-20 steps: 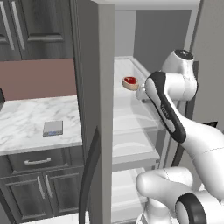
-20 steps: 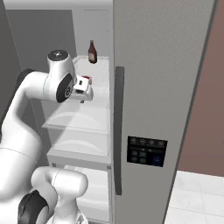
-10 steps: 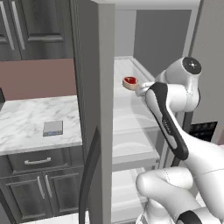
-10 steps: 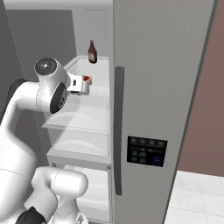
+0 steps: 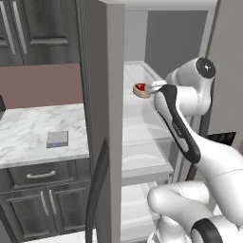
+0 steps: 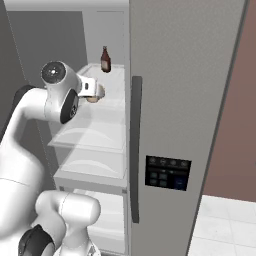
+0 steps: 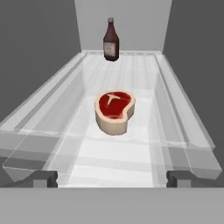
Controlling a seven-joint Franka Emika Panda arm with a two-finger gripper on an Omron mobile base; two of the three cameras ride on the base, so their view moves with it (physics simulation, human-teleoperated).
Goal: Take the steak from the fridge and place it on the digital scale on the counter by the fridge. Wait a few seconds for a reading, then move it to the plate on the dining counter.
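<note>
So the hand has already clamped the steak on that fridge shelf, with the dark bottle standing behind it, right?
Not quite. In the hand view the hand is open and short of the steak, which lies untouched on the fridge shelf. The dark bottle does stand behind it.

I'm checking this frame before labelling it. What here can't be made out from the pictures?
- Steak: in the right base view the arm's hand covers nearly all of it.
- Gripper: the jaws stand wide apart in the hand view; the base views hide them behind the arm's links.
- Digital scale: too small in the left base view to read any display.
- Bottle: label unreadable, too small.
- Fridge: its control panel's icons are blurred in the right base view.
</note>
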